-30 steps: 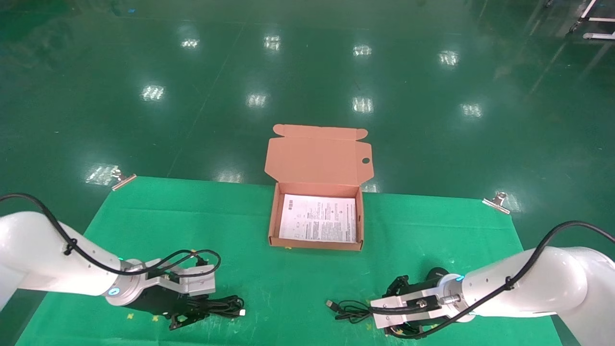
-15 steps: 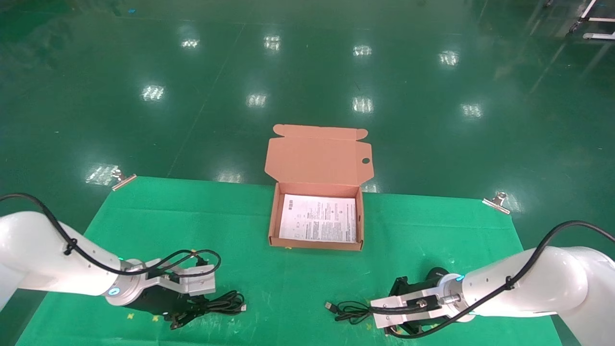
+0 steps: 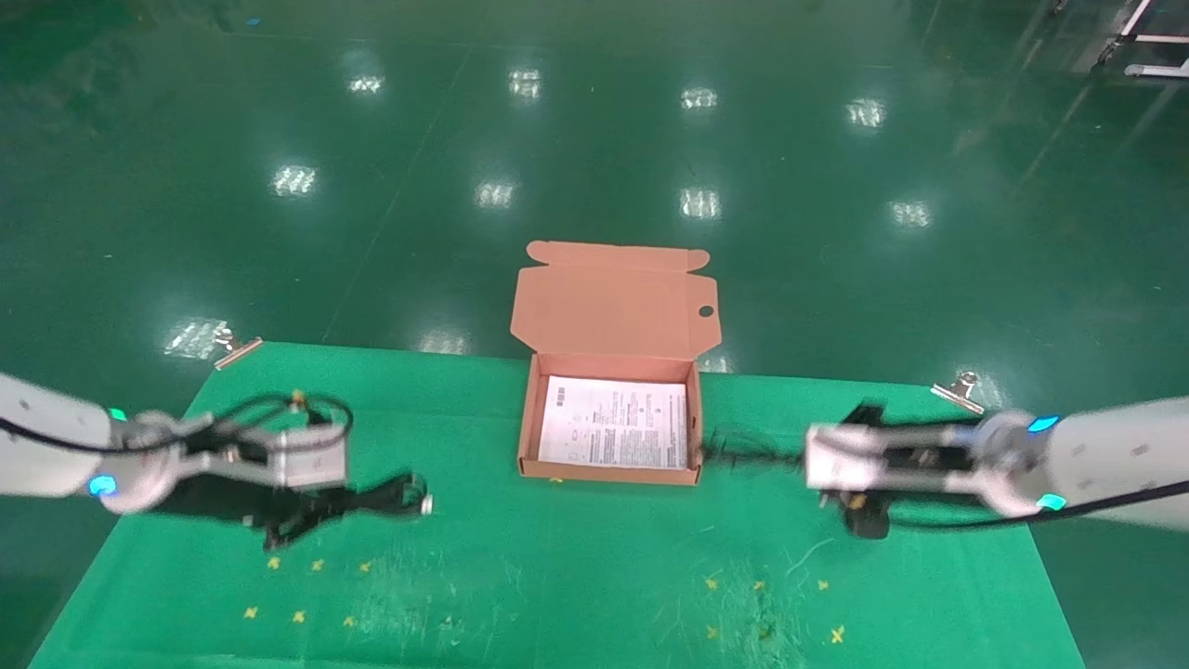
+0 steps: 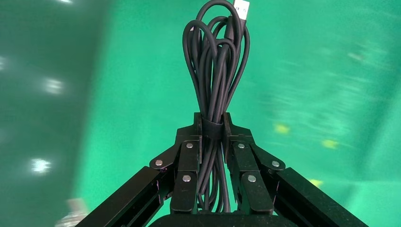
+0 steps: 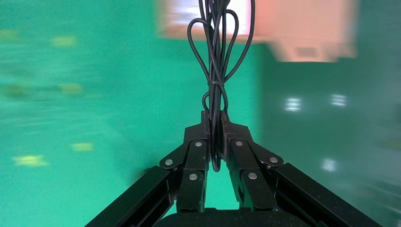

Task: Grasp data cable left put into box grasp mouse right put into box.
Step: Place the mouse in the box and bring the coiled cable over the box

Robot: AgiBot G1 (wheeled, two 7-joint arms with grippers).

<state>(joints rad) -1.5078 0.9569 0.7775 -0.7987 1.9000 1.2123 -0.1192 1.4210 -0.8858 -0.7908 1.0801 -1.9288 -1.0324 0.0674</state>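
Though blurred in the head view, clearly two loads off the green cloth (image 3: pixel 557 576): left gripper (image 3: pixel 320 511) clamped on the data cable (image 3: pixel 395 492), held above the cloth well to the left of the box (image 3: pixel 528 418); right gripper (image 3: pixel 817 465) just right of the box, with the mouse cord (image 3: pixel 743 451) stretching toward the box's near right corner. Below that gripper, a dark lump (image 3: pixel 866 522), probably the mouse, too smeared to confirm. Inside the box, only a printed sheet (image 3: pixel 613 423).

From the left wrist: left gripper (image 4: pixel 212 130) pinched shut right on the tie band at the middle of the data cable (image 4: pixel 215 71), loops fanning out beyond, silver plug (image 4: pixel 241 8) at the far end. Light and limp; best held at that band, as now, so no loops spill.

From the right wrist: right gripper (image 5: pixel 215 123) closed on the thin mouse cord (image 5: pixel 215 56) near its twist tie, not on the mouse body, which stays out of sight. Box (image 5: pixel 302 23) ahead, beyond the loops. Likely a swinging load: smooth hard shell hanging from a soft, slippery cord, so better lowered slowly into the box.
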